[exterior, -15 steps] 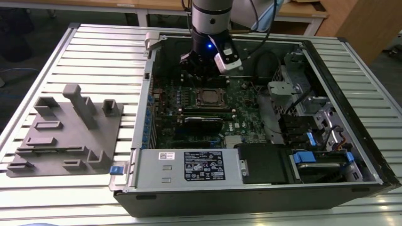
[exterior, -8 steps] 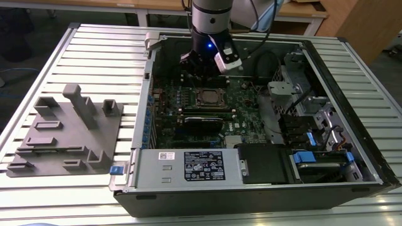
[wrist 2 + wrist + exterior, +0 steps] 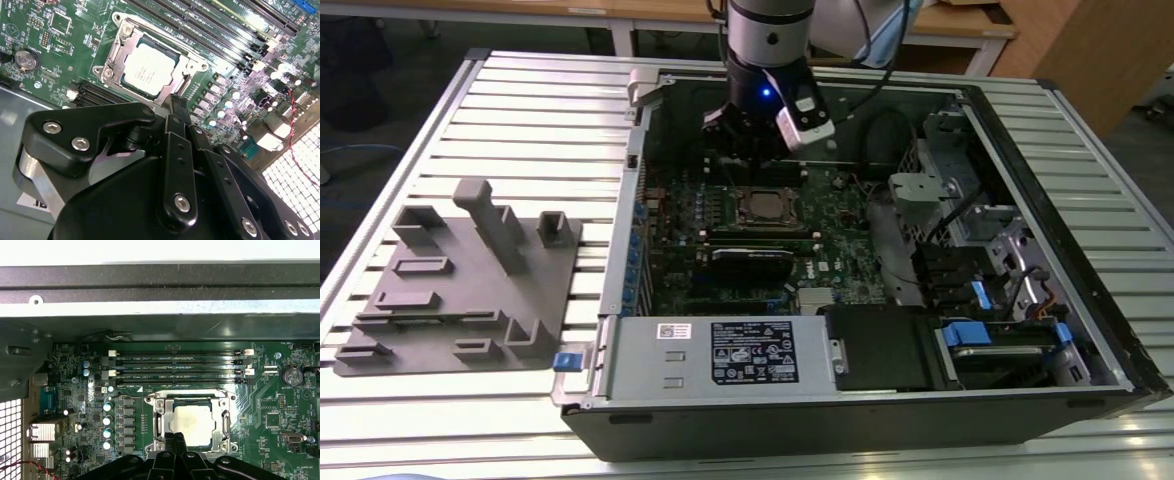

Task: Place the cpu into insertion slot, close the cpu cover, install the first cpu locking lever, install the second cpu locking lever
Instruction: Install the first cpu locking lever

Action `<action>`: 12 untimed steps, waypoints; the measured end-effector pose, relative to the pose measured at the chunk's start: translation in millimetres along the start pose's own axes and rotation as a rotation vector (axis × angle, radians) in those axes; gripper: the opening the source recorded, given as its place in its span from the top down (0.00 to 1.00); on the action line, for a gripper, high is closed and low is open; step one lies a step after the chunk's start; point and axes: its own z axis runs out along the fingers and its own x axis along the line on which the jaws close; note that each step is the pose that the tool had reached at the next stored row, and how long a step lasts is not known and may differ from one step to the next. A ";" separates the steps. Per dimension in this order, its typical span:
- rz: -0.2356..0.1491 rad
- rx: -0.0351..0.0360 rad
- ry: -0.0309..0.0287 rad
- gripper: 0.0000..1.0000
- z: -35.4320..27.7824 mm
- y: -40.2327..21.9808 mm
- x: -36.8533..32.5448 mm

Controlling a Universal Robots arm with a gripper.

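The cpu (image 3: 148, 67) lies flat in the insertion slot (image 3: 767, 207) on the green board, its silver-grey top showing. The cpu cover (image 3: 192, 62), a silvery frame, lies down around the chip, which shows through its window. In the first wrist view the cpu (image 3: 194, 422) sits inside the cover (image 3: 160, 417), with thin metal levers along the frame's sides. My gripper (image 3: 747, 155) hangs just above the socket's far edge in the exterior view. Its black fingertips (image 3: 177, 106) sit together at the chip's edge and hold nothing; whether they touch the frame I cannot tell.
The open computer case (image 3: 1014, 180) rests on a slatted table. Long black memory slots (image 3: 177, 367) run beside the socket. A black card (image 3: 750, 257), a labelled power supply (image 3: 720, 350) and a drive cage with blue tabs (image 3: 987, 330) surround it. A grey fixture tray (image 3: 460, 280) lies outside.
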 end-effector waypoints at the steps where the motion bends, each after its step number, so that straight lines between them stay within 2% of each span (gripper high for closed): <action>1: 0.000 0.0002 0.0001 0.89 -0.1 0.0 0.2; 4: 0.000 0.0004 0.0002 0.89 -0.2 -0.2 2.7; 12: 0.000 0.0002 -0.0028 0.89 -0.2 -1.4 21.5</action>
